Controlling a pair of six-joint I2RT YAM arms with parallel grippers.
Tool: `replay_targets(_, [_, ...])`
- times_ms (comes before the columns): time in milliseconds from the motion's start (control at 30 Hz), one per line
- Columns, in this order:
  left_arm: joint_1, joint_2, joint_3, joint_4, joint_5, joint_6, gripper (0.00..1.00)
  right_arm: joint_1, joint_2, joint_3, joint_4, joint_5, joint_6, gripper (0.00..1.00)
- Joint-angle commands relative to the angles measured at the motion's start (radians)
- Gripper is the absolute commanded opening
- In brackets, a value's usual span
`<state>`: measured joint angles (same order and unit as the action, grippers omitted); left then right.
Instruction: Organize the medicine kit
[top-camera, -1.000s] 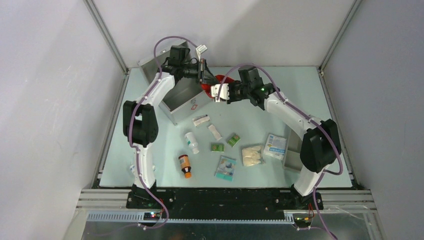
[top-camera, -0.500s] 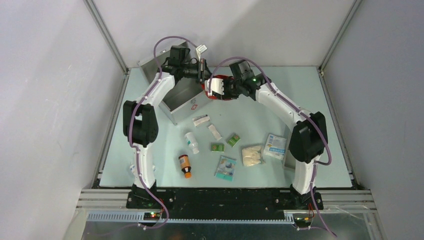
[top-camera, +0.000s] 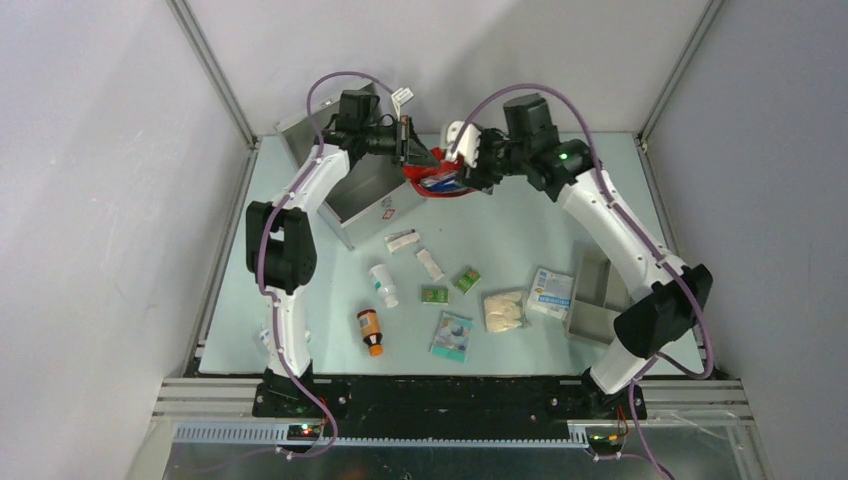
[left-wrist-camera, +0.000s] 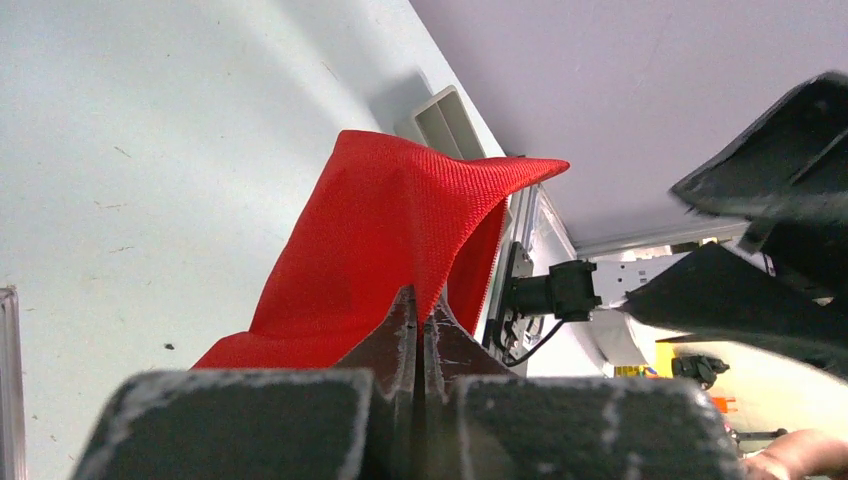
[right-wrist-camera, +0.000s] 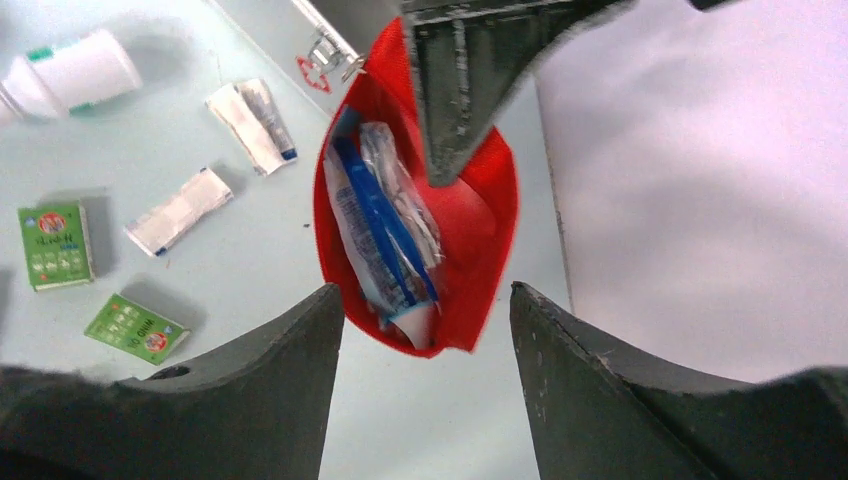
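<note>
Top external view: the medicine kit (top-camera: 372, 205), a silver case with its lid thrown back, sits at the rear left of the worktop (top-camera: 520, 230). Just beside its right corner is a red pouch (top-camera: 437, 183), with the left pincer (top-camera: 408, 148) clamped tight on its rim. The right pincer (top-camera: 465, 160) hovers over the pouch mouth, jaws apart and empty. Blue-and-clear packets (right-wrist-camera: 375, 225) lie inside. A white bottle (top-camera: 383, 285) and green boxes (top-camera: 466, 279) lie nearer the arms.
</note>
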<state>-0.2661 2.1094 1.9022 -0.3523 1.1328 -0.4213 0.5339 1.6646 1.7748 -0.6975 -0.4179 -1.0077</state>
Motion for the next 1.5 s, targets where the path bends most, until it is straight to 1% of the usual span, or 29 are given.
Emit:
replay_targets(0, [0.008, -0.011, 0.033, 0.043, 0.039, -0.017, 0.0, -0.103, -0.041, -0.004, 0.068, -0.115, 0.232, 0.68])
replay_targets(33, [0.008, -0.016, 0.032, 0.043, 0.042, -0.011, 0.0, -0.123, -0.04, -0.003, 0.093, -0.146, 0.299, 0.7])
replay_targets(133, [0.008, -0.023, 0.029, 0.043, 0.054, -0.005, 0.0, -0.201, -0.019, -0.003, 0.07, -0.214, 0.346, 0.74])
replay_targets(267, [0.007, -0.031, 0.024, 0.044, 0.081, -0.002, 0.0, -0.243, 0.008, -0.001, -0.027, -0.307, 0.269, 0.75])
replay_targets(367, [0.007, -0.033, 0.024, 0.043, 0.096, 0.001, 0.01, -0.246, 0.031, 0.015, -0.109, -0.365, 0.154, 0.75])
replay_targets(467, [0.005, -0.037, 0.021, 0.042, 0.114, 0.006, 0.01, -0.235, 0.066, 0.034, -0.191, -0.392, 0.069, 0.75])
replay_targets(533, [0.004, -0.04, 0.021, 0.043, 0.128, 0.01, 0.02, -0.223, 0.086, 0.046, -0.214, -0.395, 0.033, 0.75])
replay_targets(633, [0.004, -0.043, 0.023, 0.043, 0.147, 0.014, 0.04, -0.206, 0.105, 0.037, -0.189, -0.364, 0.026, 0.75])
replay_targets(800, [0.003, -0.043, 0.026, 0.044, 0.177, 0.017, 0.05, -0.209, 0.137, 0.037, -0.055, -0.348, 0.093, 0.72])
replay_targets(867, [0.003, -0.042, 0.03, 0.044, 0.183, 0.019, 0.05, -0.213, 0.148, 0.042, -0.011, -0.352, 0.119, 0.68])
replay_targets(933, [0.002, -0.04, 0.033, 0.044, 0.188, 0.019, 0.05, -0.215, 0.164, 0.06, 0.008, -0.362, 0.137, 0.6])
replay_targets(1000, [0.002, -0.039, 0.037, 0.045, 0.191, 0.019, 0.05, -0.217, 0.194, 0.094, -0.002, -0.378, 0.153, 0.44])
replay_targets(1033, [0.003, -0.039, 0.038, 0.045, 0.191, 0.02, 0.07, -0.218, 0.204, 0.119, -0.022, -0.393, 0.162, 0.39])
replay_targets(1067, [0.004, -0.04, 0.04, 0.046, 0.189, 0.021, 0.15, -0.22, 0.22, 0.132, -0.035, -0.399, 0.165, 0.27])
replay_targets(1100, [0.005, -0.041, 0.04, 0.046, 0.187, 0.022, 0.19, -0.221, 0.229, 0.159, -0.065, -0.411, 0.173, 0.21])
replay_targets(1133, [0.008, -0.043, 0.043, 0.046, 0.175, 0.023, 0.3, -0.225, 0.242, 0.171, -0.082, -0.416, 0.176, 0.12])
replay_targets(1167, [0.011, -0.054, 0.044, 0.046, 0.163, 0.029, 0.36, -0.227, 0.245, 0.192, -0.111, -0.428, 0.183, 0.08])
replay_targets(1200, [0.021, -0.061, 0.044, 0.045, 0.133, 0.034, 0.47, -0.23, 0.244, 0.199, -0.129, -0.433, 0.188, 0.01])
replay_targets(1233, [0.028, -0.089, 0.047, 0.044, 0.12, 0.05, 0.52, -0.234, 0.241, 0.203, -0.131, -0.442, 0.208, 0.0])
replay_targets(1267, [0.042, -0.122, 0.051, 0.044, 0.091, 0.059, 0.62, -0.24, 0.225, 0.201, -0.135, -0.449, 0.219, 0.0])
replay_targets(1300, [0.05, -0.141, 0.06, 0.043, 0.073, 0.076, 0.67, -0.249, 0.218, 0.198, -0.138, -0.465, 0.242, 0.0])
replay_targets(1333, [0.065, -0.186, 0.062, 0.043, 0.042, 0.084, 0.76, -0.253, 0.202, 0.198, -0.151, -0.476, 0.261, 0.0])
replay_targets(1367, [0.075, -0.207, 0.06, 0.043, 0.027, 0.111, 0.81, -0.26, 0.195, 0.202, -0.159, -0.5, 0.268, 0.0])
replay_targets(1400, [0.095, -0.254, 0.054, 0.043, -0.002, 0.142, 0.89, -0.264, 0.184, 0.208, -0.178, -0.511, 0.286, 0.0])
replay_targets(1467, [0.123, -0.319, 0.013, 0.043, -0.035, 0.193, 0.94, -0.273, 0.169, 0.217, -0.195, -0.546, 0.327, 0.0])
